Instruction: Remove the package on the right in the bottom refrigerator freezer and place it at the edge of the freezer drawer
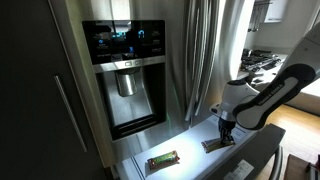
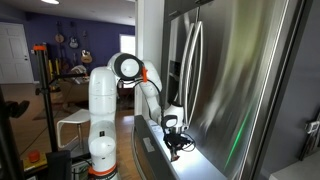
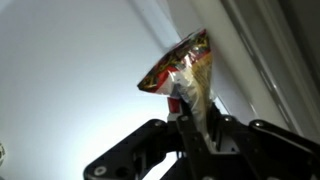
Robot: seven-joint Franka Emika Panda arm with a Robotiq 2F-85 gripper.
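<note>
Package in the pinch: the small, flat, tan-grey package (image 1: pixel 216 144) sits low at the right end of the drawer, with the black two-fingered Robotiq gripper (image 1: pixel 224 136) planted right on top of it. The wrist view tells it best. The gripper (image 3: pixel 193 118) has its jaws squeezed together on one end of the package (image 3: pixel 185 68), whose crinkled wrapper shows silvery with red and yellow print against the glowing white. Is it clear of the floor? Cannot tell from here.

Around it lies the wide pull-out freezer drawer with its bright white interior (image 1: pixel 192 150). A green packet with red-brown edges (image 1: pixel 163 160) lies flat, well apart on the other side. Above stands the tall stainless-steel refrigerator freezer (image 1: pixel 195 50).

So the grasp looks made, I'd say. The lift out and the set-down on the drawer's edge are yet to come.

The white Panda arm (image 2: pixel 140 85) arches over from its base, elbow bent, forearm (image 1: pixel 280 90) slanting down, wrist aimed straight into the drawer.
</note>
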